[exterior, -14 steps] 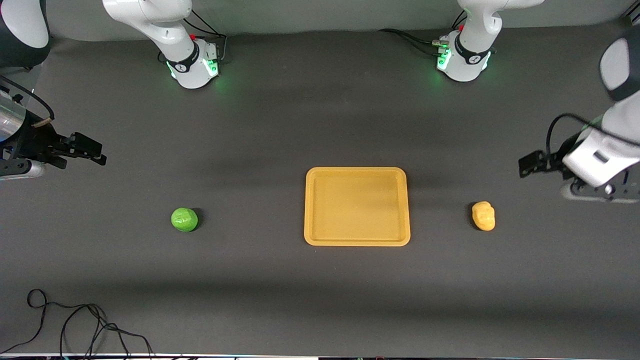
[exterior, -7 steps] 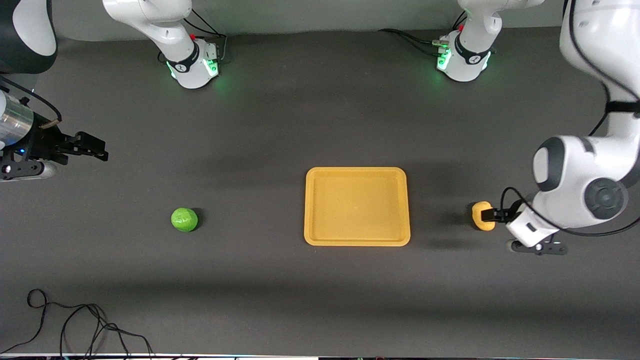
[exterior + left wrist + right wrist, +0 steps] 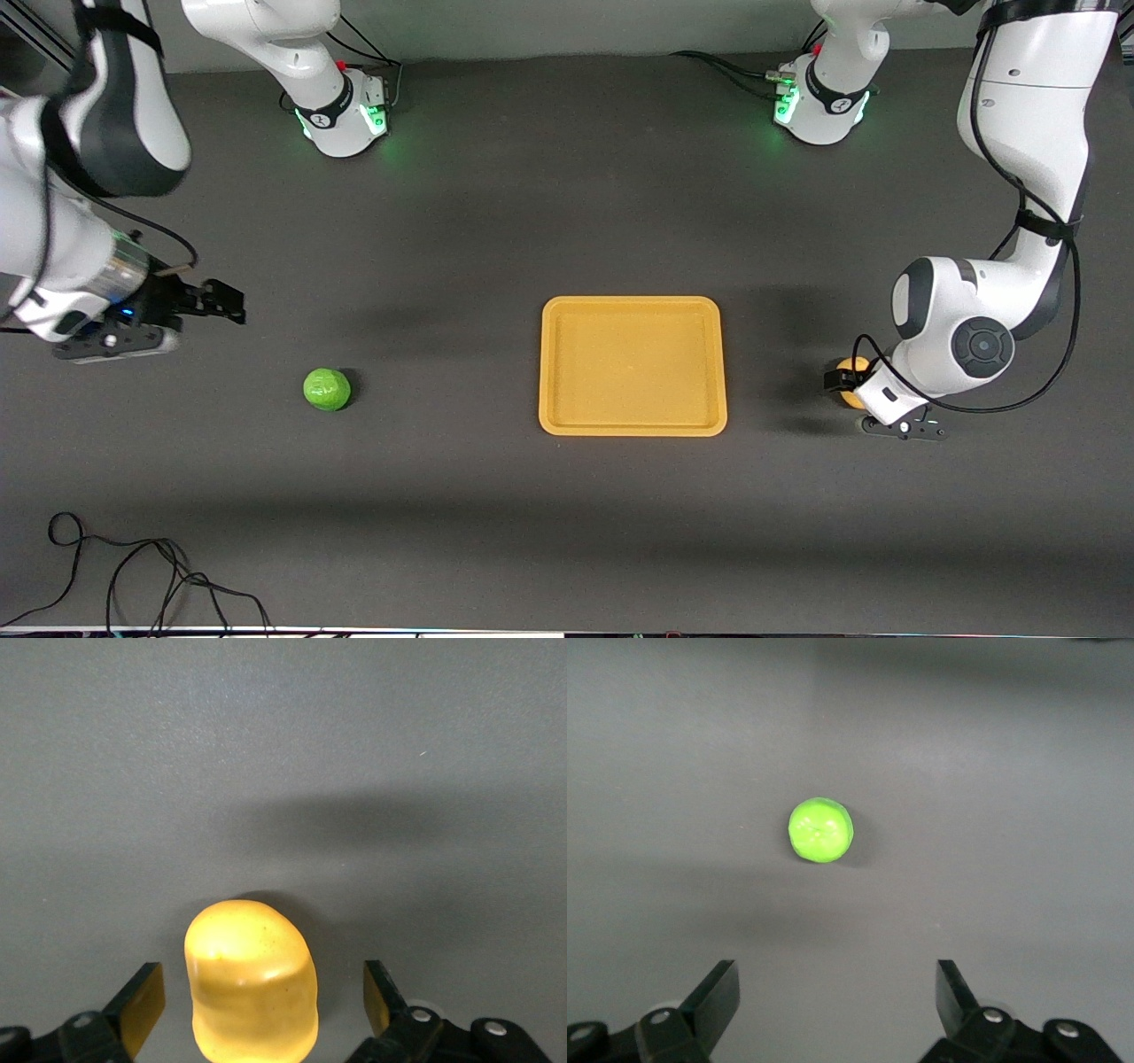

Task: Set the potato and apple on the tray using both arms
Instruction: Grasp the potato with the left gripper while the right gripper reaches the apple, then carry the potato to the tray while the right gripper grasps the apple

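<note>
I'm working both arms at once, so the trick now is centring before I close: my left gripper [image 3: 257, 1014] is spread wide w/ the potato [image 3: 251, 983] sitting between the fingers but nearer one of them, so I'm judging it needs a small sideways nudge and a bit more descent, then a gentle squeeze across the narrow width since it's glossy & lumpy and could squirt out. The potato is lying on the table toward the left arm's end, well apart from the tray [image 3: 633, 366]. My right gripper [image 3: 833, 1010] is also open, holding nothing, hovering short of the apple [image 3: 820, 829], which is resting toward the right arm's end, approx level w/ the tray's nearer half; I'm judging it needs lining up over the apple before dropping
</note>
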Controlling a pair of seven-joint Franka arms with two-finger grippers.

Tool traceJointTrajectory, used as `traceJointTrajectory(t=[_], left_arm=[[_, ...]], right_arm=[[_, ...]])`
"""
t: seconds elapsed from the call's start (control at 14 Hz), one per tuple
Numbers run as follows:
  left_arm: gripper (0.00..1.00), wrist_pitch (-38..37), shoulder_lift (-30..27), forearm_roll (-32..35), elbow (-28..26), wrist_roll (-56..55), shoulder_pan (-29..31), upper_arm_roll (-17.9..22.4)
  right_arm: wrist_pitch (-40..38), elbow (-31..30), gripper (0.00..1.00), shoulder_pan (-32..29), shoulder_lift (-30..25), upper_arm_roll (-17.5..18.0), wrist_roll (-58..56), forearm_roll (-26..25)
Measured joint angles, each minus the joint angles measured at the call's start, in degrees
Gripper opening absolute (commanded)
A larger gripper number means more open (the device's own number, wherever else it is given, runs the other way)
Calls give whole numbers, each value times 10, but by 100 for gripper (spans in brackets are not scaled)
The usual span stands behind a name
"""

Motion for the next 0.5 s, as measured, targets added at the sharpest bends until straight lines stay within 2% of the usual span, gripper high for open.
traceJointTrajectory(t=[0.07,0.14,0.21,0.29,0.36,0.5], left_arm=[[93,10,1,1,-6,0,0,0],[74,17,2,2,-11,0,0,1],[49,20,3,2,-13,0,0,1],[36,20,3,2,-14,0,0,1],[32,20,3,2,-14,-1,0,1],[32,12,-2,2,-11,-4,0,0]], right_arm=[[37,-23,98,2,10,0,0,3],[89,-48,98,7,22,0,1,9],[146,-75,98,12,37,0,2,15],[188,-99,98,15,58,0,3,17],[215,-112,98,16,84,0,3,18],[263,-117,98,16,128,0,4,19]])
